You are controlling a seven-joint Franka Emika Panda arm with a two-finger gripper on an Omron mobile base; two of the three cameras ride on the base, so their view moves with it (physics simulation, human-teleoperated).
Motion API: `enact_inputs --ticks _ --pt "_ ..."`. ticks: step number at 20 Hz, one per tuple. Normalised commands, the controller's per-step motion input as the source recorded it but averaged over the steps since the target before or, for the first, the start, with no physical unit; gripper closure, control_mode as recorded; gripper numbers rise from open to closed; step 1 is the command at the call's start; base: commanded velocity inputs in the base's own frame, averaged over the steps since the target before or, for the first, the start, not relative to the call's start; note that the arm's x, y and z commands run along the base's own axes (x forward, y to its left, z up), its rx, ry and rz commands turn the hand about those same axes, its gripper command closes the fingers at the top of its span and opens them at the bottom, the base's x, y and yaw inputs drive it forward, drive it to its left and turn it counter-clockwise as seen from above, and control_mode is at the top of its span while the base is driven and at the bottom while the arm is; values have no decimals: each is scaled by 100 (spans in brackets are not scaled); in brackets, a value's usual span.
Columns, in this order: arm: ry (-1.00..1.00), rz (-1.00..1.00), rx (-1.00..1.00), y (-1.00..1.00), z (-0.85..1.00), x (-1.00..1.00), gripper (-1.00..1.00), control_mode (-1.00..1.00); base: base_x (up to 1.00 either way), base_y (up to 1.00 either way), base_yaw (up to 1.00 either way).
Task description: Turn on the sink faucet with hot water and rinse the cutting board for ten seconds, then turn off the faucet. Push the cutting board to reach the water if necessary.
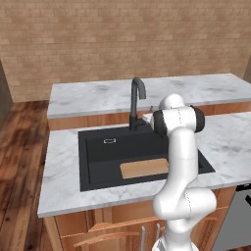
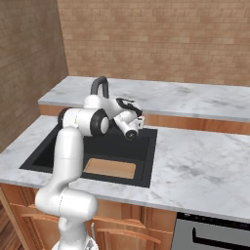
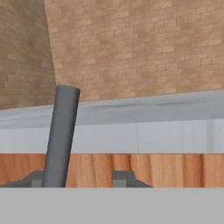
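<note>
The dark gooseneck sink faucet (image 1: 137,100) stands at the back rim of the black sink (image 1: 98,166). A tan cutting board (image 1: 144,168) lies flat on the basin floor near the front right, and it appears again in the right base view as the cutting board (image 2: 110,168). My gripper (image 2: 139,121) hovers at the faucet's base on its right side, above the sink's back edge. In the hand view the faucet's handle lever (image 3: 61,135) rises just in front of the left fingertip. My gripper (image 3: 81,179) is open, with the handle lever between the tips. The water is out of view.
White marble counter (image 2: 195,166) surrounds the sink, with a raised marble ledge (image 1: 206,90) and a brick wall behind. A small silver overflow plate (image 1: 109,141) sits on the basin's back wall. A dark appliance front (image 2: 210,234) is at the lower right.
</note>
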Motion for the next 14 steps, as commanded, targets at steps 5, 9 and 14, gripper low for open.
enact_inputs --ticks 5,9,14 --pt "0 0 4 -80 0 -80 100 -100 0 0 0" --pt "0 0 4 -70 0 -100 100 -100 0 0 0" --pt "0 0 3 -71 0 -100 100 -100 0 0 0"
